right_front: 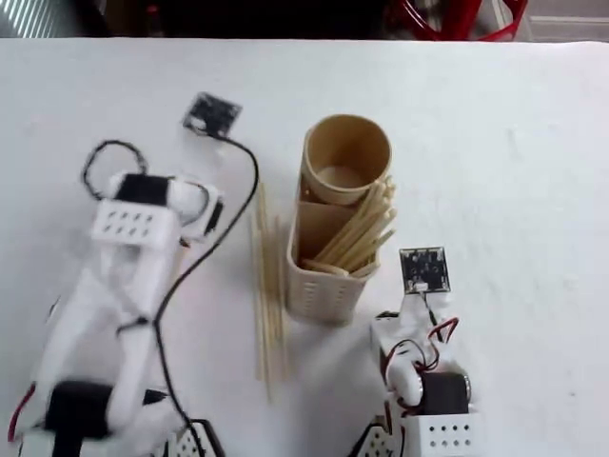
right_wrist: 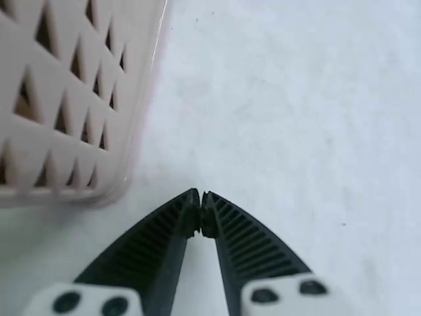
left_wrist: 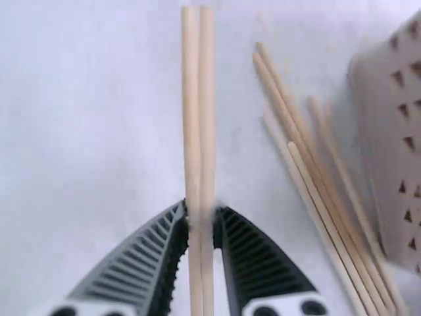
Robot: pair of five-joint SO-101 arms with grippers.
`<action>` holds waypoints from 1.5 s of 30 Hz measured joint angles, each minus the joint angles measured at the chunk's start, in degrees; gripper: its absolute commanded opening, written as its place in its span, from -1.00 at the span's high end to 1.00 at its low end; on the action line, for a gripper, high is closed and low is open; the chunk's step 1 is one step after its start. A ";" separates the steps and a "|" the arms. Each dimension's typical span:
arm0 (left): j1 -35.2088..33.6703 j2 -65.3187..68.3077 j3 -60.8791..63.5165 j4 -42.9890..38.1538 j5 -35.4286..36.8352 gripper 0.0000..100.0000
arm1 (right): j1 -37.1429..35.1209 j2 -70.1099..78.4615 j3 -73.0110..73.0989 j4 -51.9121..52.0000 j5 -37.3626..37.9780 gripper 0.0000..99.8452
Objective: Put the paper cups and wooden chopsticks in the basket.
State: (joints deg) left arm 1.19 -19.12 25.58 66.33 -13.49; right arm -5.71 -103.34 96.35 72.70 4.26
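Observation:
My left gripper (left_wrist: 200, 218) is shut on a pair of wooden chopsticks (left_wrist: 198, 118) that reach straight out ahead of it over the white table. Several loose chopsticks (left_wrist: 309, 178) lie beside them, next to the basket (left_wrist: 395, 145). In the high view the loose chopsticks (right_front: 266, 295) lie just left of the pale perforated basket (right_front: 319, 290). The basket holds a paper cup (right_front: 344, 157) at its far end and several chopsticks (right_front: 362, 233) leaning inside. My right gripper (right_wrist: 200, 210) is shut on nothing, low over the table close to the basket's wall (right_wrist: 72, 99).
The left arm (right_front: 133, 224) stands left of the basket with a black cable (right_front: 205, 257) trailing across the table. The right arm (right_front: 419, 381) sits at the near right. Bare white table (right_front: 514, 171) lies to the right and behind.

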 measured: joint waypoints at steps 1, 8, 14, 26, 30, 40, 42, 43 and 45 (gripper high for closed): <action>0.00 -2.90 -0.88 0.26 0.00 0.96 | -0.18 0.00 0.00 0.00 0.00 0.96; 2.11 -15.65 -12.40 5.10 1.76 0.96 | -0.26 0.00 0.00 0.00 0.00 0.96; 10.55 -17.41 -25.14 3.60 2.20 0.96 | -0.26 0.00 0.00 0.00 0.00 0.96; 27.25 -17.58 -28.92 -9.32 4.31 0.95 | -0.18 0.00 0.00 0.00 0.00 0.96; 34.55 -17.58 -28.22 -10.81 5.80 0.95 | -0.18 0.00 0.00 0.00 0.00 0.96; 39.03 -17.67 -19.78 -14.51 3.87 0.95 | -0.18 0.00 0.00 0.00 0.00 0.96; 39.03 -17.67 -19.78 -14.33 3.87 0.90 | -0.18 0.00 0.00 0.00 0.00 0.96; 39.03 -17.67 -19.78 -13.71 3.87 0.85 | -0.18 0.00 0.00 0.00 0.00 0.96; 39.03 -17.67 -19.78 -12.22 3.87 0.79 | -0.18 0.00 0.00 0.00 0.00 0.96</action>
State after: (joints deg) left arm 40.22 -36.79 5.80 54.11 -9.63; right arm -5.89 -103.34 96.35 72.70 4.26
